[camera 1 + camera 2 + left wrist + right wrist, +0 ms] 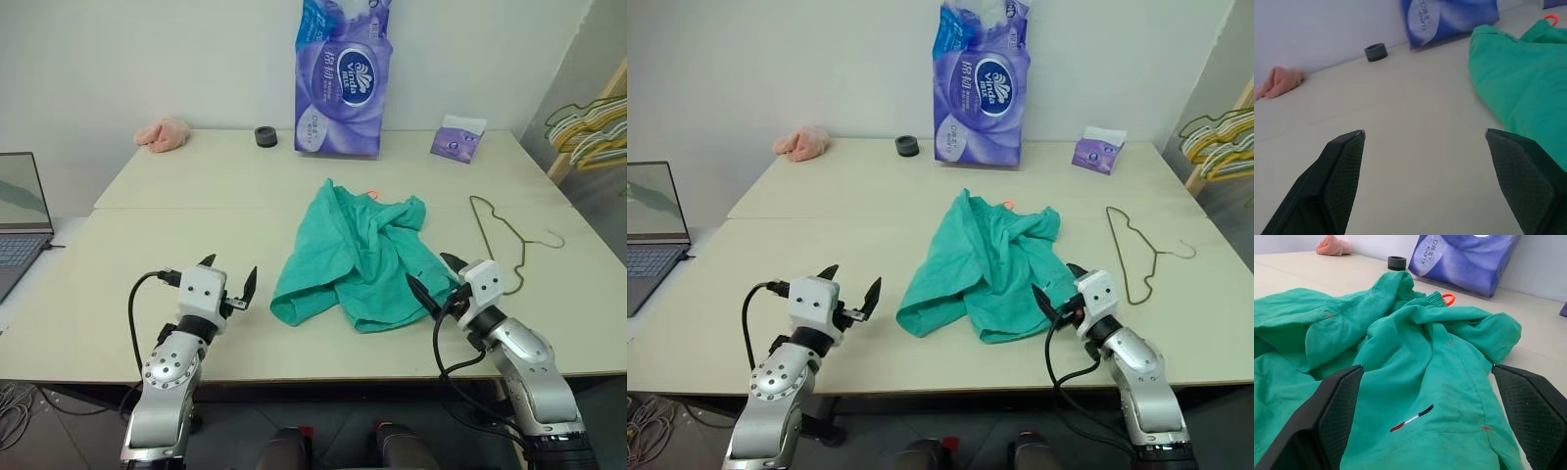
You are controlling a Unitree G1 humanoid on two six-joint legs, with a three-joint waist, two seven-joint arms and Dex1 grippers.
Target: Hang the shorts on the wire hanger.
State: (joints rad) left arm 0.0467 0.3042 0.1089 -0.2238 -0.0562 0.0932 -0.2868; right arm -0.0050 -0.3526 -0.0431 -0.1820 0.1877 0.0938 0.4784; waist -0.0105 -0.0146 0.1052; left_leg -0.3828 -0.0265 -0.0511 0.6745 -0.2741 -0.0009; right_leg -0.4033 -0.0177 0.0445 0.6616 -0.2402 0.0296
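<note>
With the shorts (358, 261) crumpled at the centre of the pale table (118, 284) and the wire hanger (505, 235) lying flat right of them, untouched, the task looks barely begun: the left gripper (227, 283) and right gripper (436, 277), both spread apart and empty, seemingly must next grasp the fabric, while a white wall rises across the top of the frame.

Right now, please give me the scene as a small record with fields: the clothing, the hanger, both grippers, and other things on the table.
shorts: teal-green soft fabric shorts, crumpled, flat on the cream table
hanger: thin dark wire hanger, flat on the table, right of the shorts, apart
left gripper: open, empty, left of the shorts
right gripper: open, at the shorts' near right edge
others: purple tissue pack, pink cloth, black ring
</note>
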